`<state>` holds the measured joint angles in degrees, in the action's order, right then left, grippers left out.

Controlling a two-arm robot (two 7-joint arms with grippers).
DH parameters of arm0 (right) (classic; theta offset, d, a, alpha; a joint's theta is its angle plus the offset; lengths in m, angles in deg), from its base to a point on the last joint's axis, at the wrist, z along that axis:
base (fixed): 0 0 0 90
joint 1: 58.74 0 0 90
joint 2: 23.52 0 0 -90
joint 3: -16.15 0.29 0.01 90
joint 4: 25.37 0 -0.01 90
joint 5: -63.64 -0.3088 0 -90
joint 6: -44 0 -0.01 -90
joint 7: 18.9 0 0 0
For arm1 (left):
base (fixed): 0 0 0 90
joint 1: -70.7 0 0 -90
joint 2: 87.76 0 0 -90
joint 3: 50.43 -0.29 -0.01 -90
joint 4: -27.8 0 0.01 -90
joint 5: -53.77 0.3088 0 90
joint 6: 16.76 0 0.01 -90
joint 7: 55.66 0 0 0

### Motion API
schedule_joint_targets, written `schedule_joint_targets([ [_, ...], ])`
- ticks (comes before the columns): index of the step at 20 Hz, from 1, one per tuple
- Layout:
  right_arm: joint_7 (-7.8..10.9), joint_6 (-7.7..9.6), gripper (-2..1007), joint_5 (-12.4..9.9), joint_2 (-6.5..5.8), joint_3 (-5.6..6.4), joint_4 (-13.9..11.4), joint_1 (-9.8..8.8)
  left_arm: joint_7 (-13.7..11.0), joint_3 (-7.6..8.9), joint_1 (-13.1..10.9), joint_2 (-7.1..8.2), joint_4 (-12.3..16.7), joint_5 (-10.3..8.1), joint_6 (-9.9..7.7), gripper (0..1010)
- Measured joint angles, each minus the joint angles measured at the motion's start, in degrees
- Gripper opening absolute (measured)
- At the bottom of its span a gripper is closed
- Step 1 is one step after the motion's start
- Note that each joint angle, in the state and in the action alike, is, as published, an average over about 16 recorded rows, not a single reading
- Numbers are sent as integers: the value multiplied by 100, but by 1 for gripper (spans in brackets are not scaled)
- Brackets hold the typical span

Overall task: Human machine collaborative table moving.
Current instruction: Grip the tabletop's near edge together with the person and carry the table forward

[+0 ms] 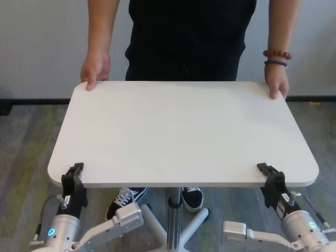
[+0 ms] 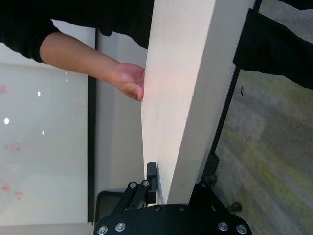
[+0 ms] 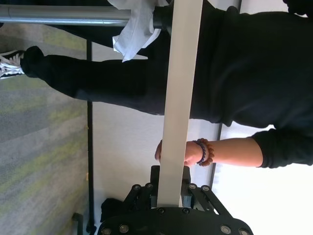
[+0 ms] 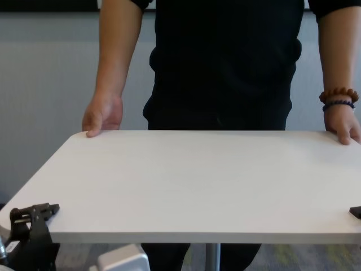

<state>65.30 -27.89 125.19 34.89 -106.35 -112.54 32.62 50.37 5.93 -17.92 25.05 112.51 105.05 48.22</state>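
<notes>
Head high, chest low, 2 wrists seemingly edge-on; all share table [image 1: 178,131].

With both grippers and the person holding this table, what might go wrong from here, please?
The left gripper and right gripper clamp only the thin near edge of the table, so a sudden pull could slip it free. The person's hands grip the far corners, so uneven pushing could twist the top. Their shoes stand close to the pole base and could be caught.

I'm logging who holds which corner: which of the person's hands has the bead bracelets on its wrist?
The person's hand at the table's far corner on the robot's right side. Brown and dark bead bracelets circle its wrist; the other hand has a bare wrist.
</notes>
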Motion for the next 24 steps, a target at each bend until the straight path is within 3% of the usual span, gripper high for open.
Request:
schedule_joint_targets([
  [13, -4, -258, 211, 274, -34, 99, -177, 62, -150, 12, 123, -102, 166, 379, -23, 253],
  [24, -37, -443, 211, 421, 67, 187, -63, 172, -188, 96, 226, -226, 115, 597, -19, 251],
])
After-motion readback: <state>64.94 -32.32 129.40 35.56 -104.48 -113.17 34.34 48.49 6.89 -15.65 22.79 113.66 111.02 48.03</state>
